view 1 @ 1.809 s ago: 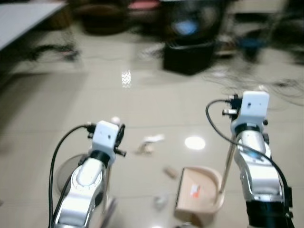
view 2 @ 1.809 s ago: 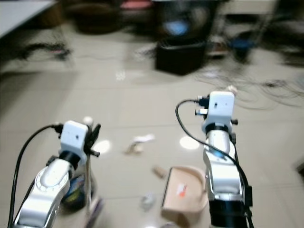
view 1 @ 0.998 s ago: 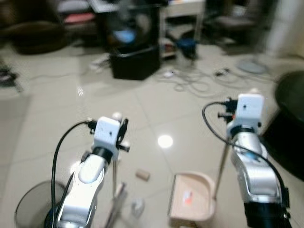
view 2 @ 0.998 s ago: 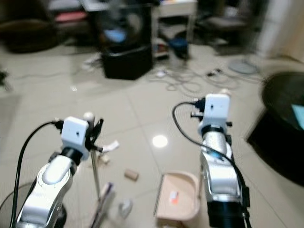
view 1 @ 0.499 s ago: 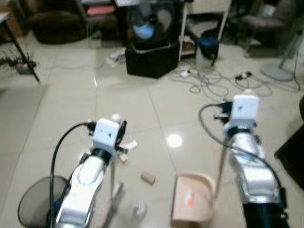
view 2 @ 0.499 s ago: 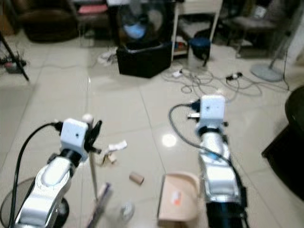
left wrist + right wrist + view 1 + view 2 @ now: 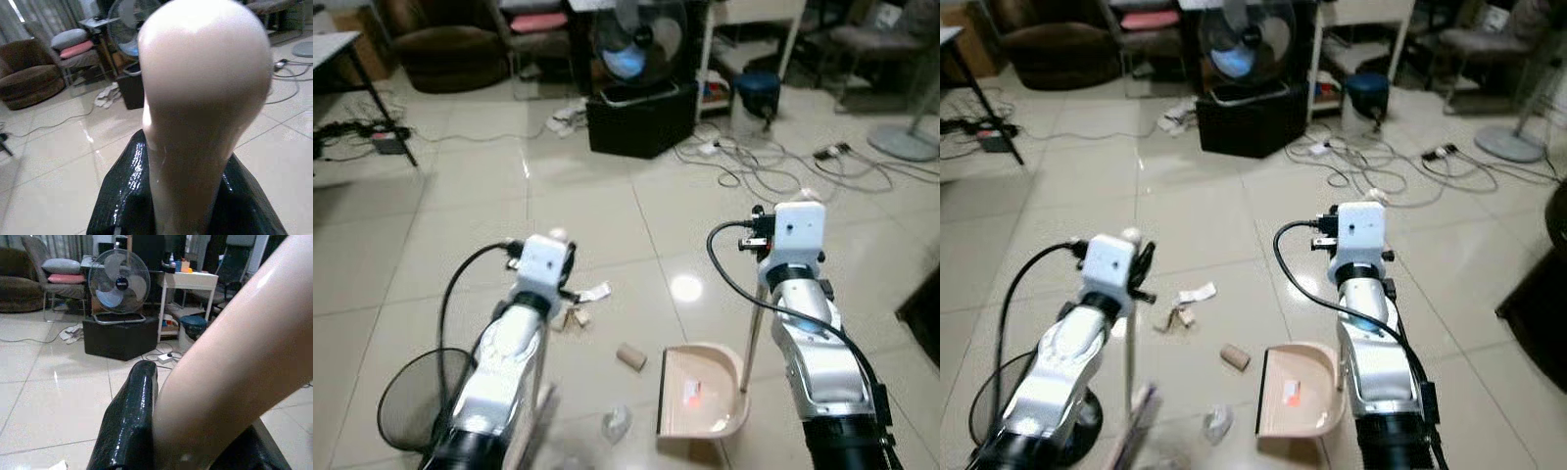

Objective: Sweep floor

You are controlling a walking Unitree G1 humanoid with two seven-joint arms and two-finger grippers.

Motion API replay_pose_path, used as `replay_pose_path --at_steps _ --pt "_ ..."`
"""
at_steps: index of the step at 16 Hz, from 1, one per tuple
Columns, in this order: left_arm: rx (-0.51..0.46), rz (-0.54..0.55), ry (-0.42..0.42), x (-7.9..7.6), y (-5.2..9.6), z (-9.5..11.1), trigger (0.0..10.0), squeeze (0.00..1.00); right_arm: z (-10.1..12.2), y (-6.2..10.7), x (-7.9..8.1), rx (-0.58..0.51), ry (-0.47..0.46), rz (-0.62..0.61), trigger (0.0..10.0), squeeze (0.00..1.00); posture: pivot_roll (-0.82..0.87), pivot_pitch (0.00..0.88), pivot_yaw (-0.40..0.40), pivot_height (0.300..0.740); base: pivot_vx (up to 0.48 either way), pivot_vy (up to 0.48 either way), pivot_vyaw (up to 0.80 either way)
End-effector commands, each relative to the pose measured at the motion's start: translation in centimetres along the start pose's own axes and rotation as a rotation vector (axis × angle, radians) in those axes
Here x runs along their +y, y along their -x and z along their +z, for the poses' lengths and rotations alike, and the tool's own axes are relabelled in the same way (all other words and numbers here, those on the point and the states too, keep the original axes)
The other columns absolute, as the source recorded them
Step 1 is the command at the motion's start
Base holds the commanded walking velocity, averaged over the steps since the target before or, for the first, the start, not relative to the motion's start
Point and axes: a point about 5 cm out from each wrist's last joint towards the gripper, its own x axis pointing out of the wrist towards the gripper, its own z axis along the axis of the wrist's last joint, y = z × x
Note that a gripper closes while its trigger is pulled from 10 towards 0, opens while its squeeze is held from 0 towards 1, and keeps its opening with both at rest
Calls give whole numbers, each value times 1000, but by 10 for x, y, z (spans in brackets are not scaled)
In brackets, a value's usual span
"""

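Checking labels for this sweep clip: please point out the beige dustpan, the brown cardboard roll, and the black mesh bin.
beige plastic dustpan (image 7: 700, 392): left eye view, flat tray.
brown cardboard roll (image 7: 630, 356): left eye view, its side.
black mesh bin (image 7: 399, 416): left eye view, rim.

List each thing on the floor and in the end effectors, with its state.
broom handle: upright, gripped by left end effector
dustpan: resting on floor, open side toward the litter, handle gripped by right end effector
cardboard roll: lying on its side beside the dustpan
paper scraps: loose on tiles
crumpled wrapper: loose on tiles
mesh bin: upright
fan: upright; running or not, cannot tell
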Motion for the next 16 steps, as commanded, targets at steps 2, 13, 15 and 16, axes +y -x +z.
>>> replay_pose_path --at_steps 2,13,15,16 --pt "-67 9 -10 -3 -12 9 10000 0 12 -10 3 -90 23 15 10000 0 -78 150 91 740 0 0 0" --pt "-163 175 74 -14 -22 11 10000 0 -5 -25 27 -164 130 90 10000 0 -43 333 54 740 0 0 0" --pt "-168 190 97 -19 -27 13 10000 0 -8 -23 40 -175 118 117 10000 0 -37 343 57 740 0 0 0" --pt "-169 195 117 -22 -31 16 10000 0 -11 -20 49 -173 113 136 10000 0 -31 349 57 740 0 0 0"
